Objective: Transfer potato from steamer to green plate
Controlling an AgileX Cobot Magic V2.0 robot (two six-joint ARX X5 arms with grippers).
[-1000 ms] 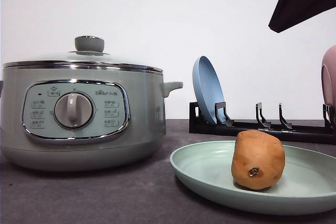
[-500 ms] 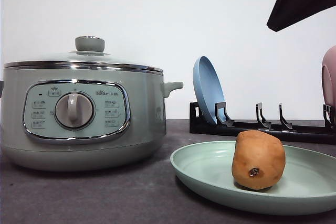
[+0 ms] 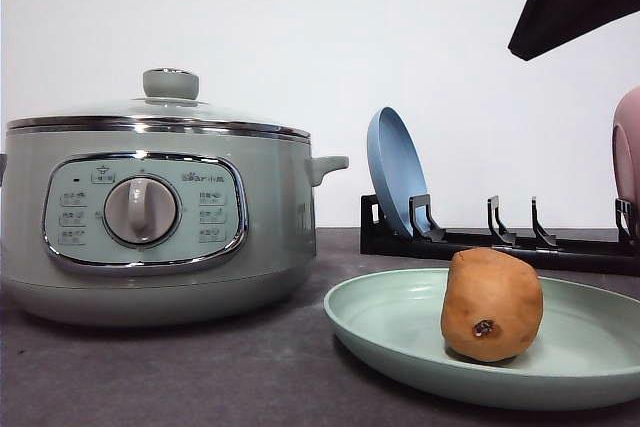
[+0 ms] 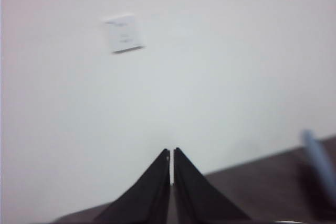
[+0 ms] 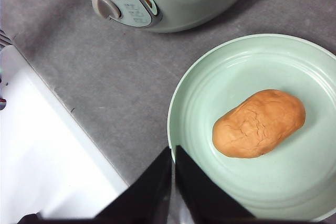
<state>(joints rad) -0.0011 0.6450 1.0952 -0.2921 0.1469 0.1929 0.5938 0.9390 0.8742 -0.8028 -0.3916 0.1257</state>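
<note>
The right gripper [image 5: 172,182] is seen with its jaws closed together on nothing, held high above the near rim of the green plate [image 5: 189,87], a pose judged to suit an arm that has no further hold to keep, since the potato [image 5: 259,123] lies free on its side inside the plate and the transfer appears done. The left gripper [image 4: 171,182] is likewise closed and empty, raised and aimed at the bare wall well above the plate. The steamer [image 3: 150,217] stands just beside the plate with its lid [image 3: 165,107] seated on it.
</note>
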